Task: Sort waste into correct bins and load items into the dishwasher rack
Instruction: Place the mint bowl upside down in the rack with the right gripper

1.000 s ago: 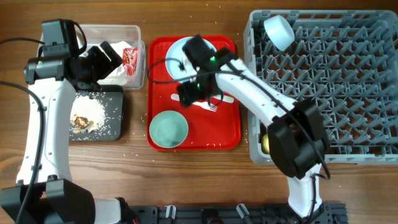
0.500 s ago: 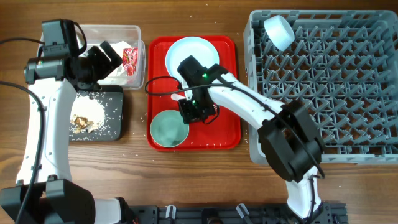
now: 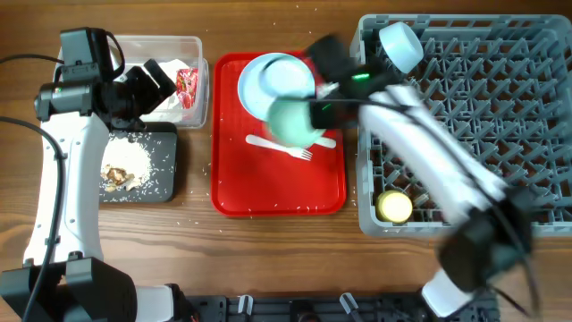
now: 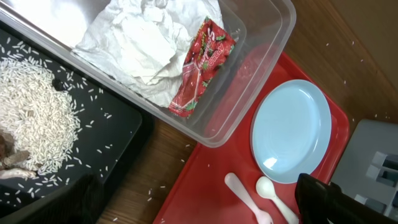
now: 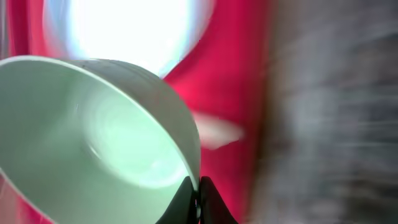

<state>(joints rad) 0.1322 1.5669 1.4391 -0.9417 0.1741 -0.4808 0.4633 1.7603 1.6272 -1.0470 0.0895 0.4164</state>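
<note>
- Your right pincer point(image 5: 198, 198) is clamping the rim of the pale green bowl point(image 3: 293, 121), which is hanging above the red tray point(image 3: 277, 192), near the dishwasher rack point(image 3: 500, 107).
- Set it tilted between the pegs point(image 3: 465, 134), clear of the other bowl point(image 3: 399, 45). Release only once it is seated.
- Your left pincer point(image 4: 202, 196) is standing apart and empty over the clear tub point(image 4: 249, 68).
</note>
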